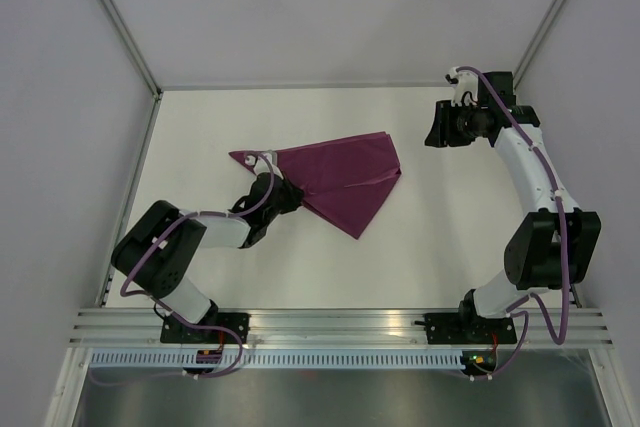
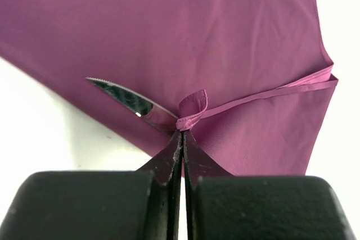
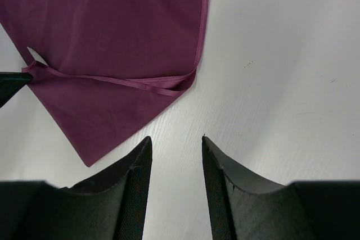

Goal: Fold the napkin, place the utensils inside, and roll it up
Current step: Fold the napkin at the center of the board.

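I had the left gripper (image 2: 181, 136) pinching the napkin (image 2: 197, 37) hem, the utensil (image 2: 121, 95) blade just beside that pinch (right gripper (image 3: 175, 158) spread, well apart from the napkin).

text: none readable | labels: none | signs: none

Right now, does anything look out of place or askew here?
Yes. The napkin lies as a lopsided wedge, its hem bunched into a small loop where the left pincer pinches it. Beside that, a serrated knife blade pokes out from under the cloth, not fully tucked inside.
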Robot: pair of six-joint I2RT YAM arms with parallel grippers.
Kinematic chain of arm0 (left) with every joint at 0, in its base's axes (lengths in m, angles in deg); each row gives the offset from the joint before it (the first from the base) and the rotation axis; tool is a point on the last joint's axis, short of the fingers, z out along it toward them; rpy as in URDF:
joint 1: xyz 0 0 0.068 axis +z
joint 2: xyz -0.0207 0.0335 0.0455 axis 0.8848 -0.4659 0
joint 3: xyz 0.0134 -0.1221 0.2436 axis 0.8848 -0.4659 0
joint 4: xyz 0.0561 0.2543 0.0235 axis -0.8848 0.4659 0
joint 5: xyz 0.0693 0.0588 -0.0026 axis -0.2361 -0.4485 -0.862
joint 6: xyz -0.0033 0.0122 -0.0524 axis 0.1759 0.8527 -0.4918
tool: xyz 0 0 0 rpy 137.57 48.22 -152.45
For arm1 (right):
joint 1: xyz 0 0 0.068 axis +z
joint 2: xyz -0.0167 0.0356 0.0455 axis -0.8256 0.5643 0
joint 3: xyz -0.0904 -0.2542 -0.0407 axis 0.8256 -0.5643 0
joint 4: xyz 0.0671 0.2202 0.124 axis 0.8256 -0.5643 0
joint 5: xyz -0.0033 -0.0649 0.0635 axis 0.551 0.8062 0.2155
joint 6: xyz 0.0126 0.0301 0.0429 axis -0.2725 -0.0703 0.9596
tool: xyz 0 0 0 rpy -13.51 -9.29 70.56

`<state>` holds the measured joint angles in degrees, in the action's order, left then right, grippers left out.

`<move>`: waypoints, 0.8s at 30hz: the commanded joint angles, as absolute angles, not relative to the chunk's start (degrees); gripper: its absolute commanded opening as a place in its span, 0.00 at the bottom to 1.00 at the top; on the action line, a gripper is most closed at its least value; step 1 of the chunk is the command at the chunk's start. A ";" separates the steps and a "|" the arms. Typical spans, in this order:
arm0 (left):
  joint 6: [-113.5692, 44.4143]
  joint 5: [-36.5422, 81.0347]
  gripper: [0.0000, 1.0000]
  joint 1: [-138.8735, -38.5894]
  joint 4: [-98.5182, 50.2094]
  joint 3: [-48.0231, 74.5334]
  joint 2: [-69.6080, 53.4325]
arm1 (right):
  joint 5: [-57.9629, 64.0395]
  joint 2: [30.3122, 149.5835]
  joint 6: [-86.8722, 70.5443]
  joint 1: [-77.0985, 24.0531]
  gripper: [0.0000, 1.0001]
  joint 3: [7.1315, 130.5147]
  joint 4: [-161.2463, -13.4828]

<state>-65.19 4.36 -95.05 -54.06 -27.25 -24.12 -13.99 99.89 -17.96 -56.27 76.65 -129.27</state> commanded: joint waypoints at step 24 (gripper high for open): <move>-67.91 8.36 0.02 -90.71 -59.58 -27.19 -25.49 | -11.56 101.86 -20.08 -54.24 0.47 78.79 -131.07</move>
<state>-65.65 7.20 -91.23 -56.01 -28.13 -24.51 -12.78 101.53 -19.97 -54.26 76.72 -130.17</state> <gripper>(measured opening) 0.026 0.466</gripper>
